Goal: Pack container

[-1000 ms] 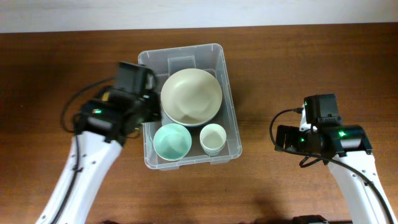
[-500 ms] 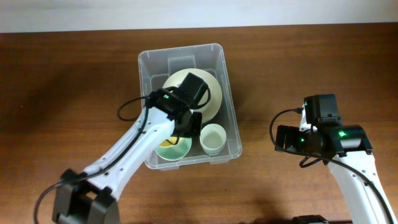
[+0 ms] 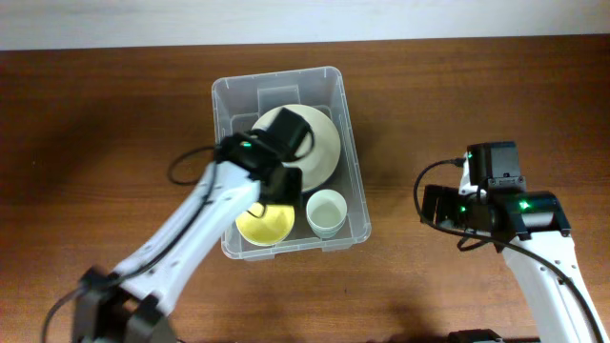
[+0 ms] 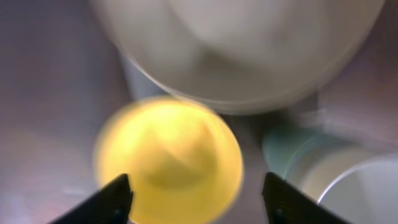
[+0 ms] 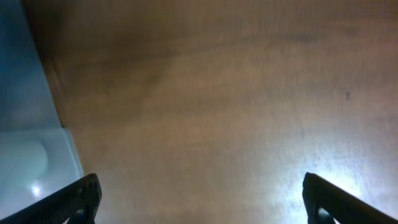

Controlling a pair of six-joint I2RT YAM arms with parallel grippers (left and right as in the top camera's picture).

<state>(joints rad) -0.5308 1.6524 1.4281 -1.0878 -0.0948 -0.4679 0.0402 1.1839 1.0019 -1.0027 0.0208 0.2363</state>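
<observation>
The container (image 3: 349, 143), a large clear bin, stands mid-table. Inside it are a big cream bowl (image 3: 322, 152), a yellow bowl (image 3: 263, 225) at its near left and a white cup (image 3: 327, 211) at its near right. My left gripper (image 3: 274, 192) hangs over the bin's inside, just above the yellow bowl. In the left wrist view the yellow bowl (image 4: 168, 162) lies blurred below the left gripper (image 4: 198, 186), whose jaws are open and apart from it. My right gripper (image 5: 202, 186) is open over bare wood, right of the bin.
Dark wooden table (image 3: 457, 105) all round the bin. The right arm's body (image 3: 496, 205) sits to the right of the container, whose wall (image 5: 31, 155) shows at the left edge of the right wrist view.
My left arm swung from beside the bin's left wall to over its inside. Its jaws opened, and a yellow bowl now lies where the teal bowl showed. The right arm stayed put.
</observation>
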